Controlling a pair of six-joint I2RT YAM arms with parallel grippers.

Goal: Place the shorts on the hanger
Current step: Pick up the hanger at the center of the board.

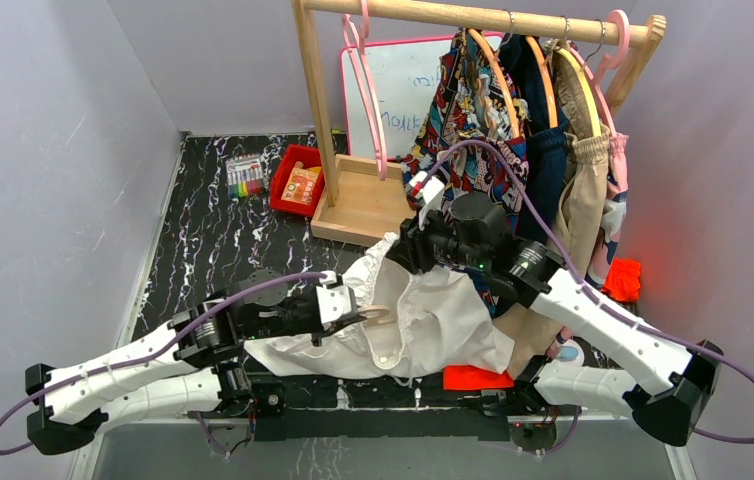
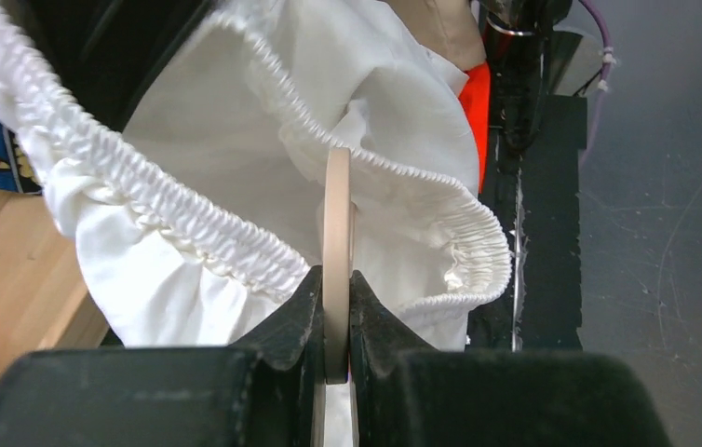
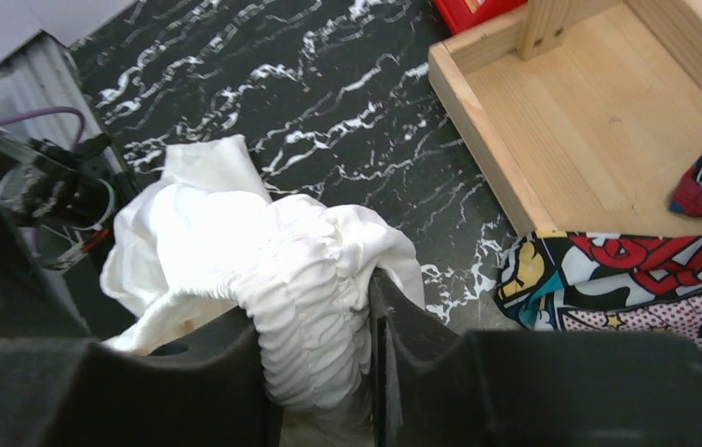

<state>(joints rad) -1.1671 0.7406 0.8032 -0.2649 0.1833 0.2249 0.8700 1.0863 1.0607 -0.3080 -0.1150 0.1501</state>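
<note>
The white shorts (image 1: pixel 423 320) lie bunched over the table's near middle, waistband spread open. My left gripper (image 1: pixel 353 312) is shut on the cream hanger (image 1: pixel 378 318), whose thin edge (image 2: pixel 338 233) runs up between the fingers into the open waistband (image 2: pixel 189 223) of the shorts. My right gripper (image 1: pixel 408 245) is partly open around a gathered bunch of the elastic waistband (image 3: pixel 315 326) and holds it up at the far side. Most of the hanger is hidden under the cloth.
A wooden clothes rack (image 1: pixel 373 205) stands at the back with a comic-print garment (image 1: pixel 473 120), tan shorts (image 1: pixel 578 200) and pink and wooden hangers. A red tray (image 1: pixel 298 180) and markers (image 1: pixel 245 178) sit far left. A red object (image 1: pixel 478 378) lies near the front edge.
</note>
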